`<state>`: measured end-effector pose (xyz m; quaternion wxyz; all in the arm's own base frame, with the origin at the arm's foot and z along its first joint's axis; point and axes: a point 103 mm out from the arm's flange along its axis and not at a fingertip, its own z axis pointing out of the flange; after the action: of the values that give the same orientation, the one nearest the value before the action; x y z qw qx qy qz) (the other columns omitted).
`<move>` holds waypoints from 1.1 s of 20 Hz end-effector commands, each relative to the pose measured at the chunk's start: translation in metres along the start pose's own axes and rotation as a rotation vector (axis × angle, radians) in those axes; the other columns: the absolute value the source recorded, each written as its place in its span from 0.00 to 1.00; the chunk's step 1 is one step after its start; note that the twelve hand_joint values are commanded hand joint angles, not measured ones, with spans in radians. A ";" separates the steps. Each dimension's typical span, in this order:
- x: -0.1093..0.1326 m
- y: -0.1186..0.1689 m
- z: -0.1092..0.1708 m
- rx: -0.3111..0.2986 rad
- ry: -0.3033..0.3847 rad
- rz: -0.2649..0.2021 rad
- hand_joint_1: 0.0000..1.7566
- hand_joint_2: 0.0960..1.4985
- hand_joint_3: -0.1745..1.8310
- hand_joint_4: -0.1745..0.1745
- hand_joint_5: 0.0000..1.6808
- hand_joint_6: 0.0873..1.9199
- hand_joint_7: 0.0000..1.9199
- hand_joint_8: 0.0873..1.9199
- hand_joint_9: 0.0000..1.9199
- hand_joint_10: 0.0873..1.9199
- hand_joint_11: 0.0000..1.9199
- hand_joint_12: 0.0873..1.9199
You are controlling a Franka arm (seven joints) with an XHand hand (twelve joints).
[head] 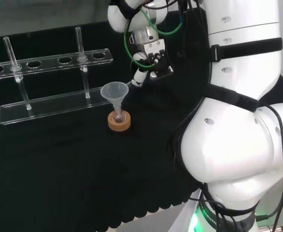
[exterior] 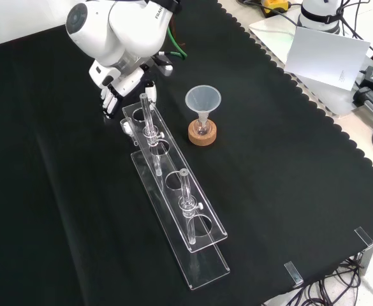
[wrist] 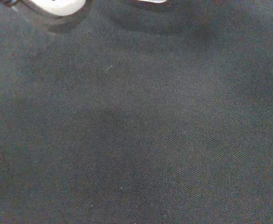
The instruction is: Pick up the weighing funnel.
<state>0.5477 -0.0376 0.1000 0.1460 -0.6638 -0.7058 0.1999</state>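
Observation:
My hand [head: 150, 57] hangs low over the black cloth, just right of the big funnel [head: 114, 91] in the head view. In the front view the hand [exterior: 118, 86] sits at the far end of the clear tube rack [exterior: 173, 185], its fingers [exterior: 109, 101] pointing down at the cloth, relaxed, with nothing plainly between them. The wrist view looks at bare cloth from close by, with a blurred white part of the hand [wrist: 57, 5] at its edge. I cannot make out the weighing funnel.
The big funnel [exterior: 203, 99] stands in a small flask on a cork ring [exterior: 202, 134]. The rack [head: 49, 104] holds two upright tubes [exterior: 149, 118]. White arm links [head: 243, 121] fill the head view's right. Paper and cables lie beyond the cloth's scalloped edge [exterior: 314, 95].

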 end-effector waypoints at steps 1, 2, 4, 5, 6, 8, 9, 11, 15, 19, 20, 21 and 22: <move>0.001 0.007 0.005 0.017 -0.012 0.006 0.48 0.45 0.24 0.36 0.31 0.01 0.18 0.35 0.34 0.27 0.25 0.65; 0.002 0.008 0.006 0.017 -0.015 0.006 0.48 0.45 0.24 0.36 0.32 0.01 0.18 0.35 0.34 0.27 0.25 0.65; 0.002 0.011 0.007 0.018 -0.022 0.012 0.48 0.45 0.24 0.36 0.32 0.01 0.19 0.35 0.34 0.27 0.25 0.65; 0.002 0.012 0.007 0.016 -0.025 0.015 0.48 0.45 0.24 0.37 0.32 0.01 0.19 0.35 0.34 0.27 0.25 0.65; 0.002 0.013 0.008 0.015 -0.030 0.019 0.48 0.45 0.24 0.37 0.32 0.01 0.19 0.35 0.34 0.27 0.25 0.65; 0.001 0.015 0.009 0.015 -0.035 0.026 0.48 0.45 0.25 0.38 0.33 0.02 0.19 0.35 0.34 0.27 0.25 0.65; 0.001 0.015 0.010 0.015 -0.032 0.030 0.48 0.45 0.25 0.38 0.33 0.02 0.19 0.35 0.34 0.27 0.25 0.65; 0.001 0.017 0.012 0.014 -0.043 0.037 0.48 0.44 0.26 0.38 0.33 0.02 0.19 0.35 0.34 0.27 0.26 0.65; 0.000 0.019 0.014 0.012 -0.049 0.052 0.49 0.43 0.28 0.39 0.33 0.04 0.19 0.35 0.35 0.27 0.26 0.65; -0.001 0.021 0.016 0.007 -0.054 0.065 0.49 0.43 0.28 0.40 0.34 0.04 0.19 0.35 0.35 0.27 0.26 0.65; -0.001 0.021 0.016 0.007 -0.056 0.066 0.49 0.43 0.28 0.40 0.34 0.05 0.20 0.35 0.35 0.27 0.26 0.65; 0.000 0.022 0.016 0.006 -0.058 0.067 0.49 0.43 0.28 0.40 0.34 0.05 0.20 0.35 0.35 0.27 0.26 0.65; 0.000 0.023 0.016 0.006 -0.059 0.067 0.49 0.43 0.28 0.41 0.34 0.05 0.20 0.35 0.35 0.27 0.26 0.65</move>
<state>0.5585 -0.0386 0.0762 0.1230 -0.6797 -0.6870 0.2255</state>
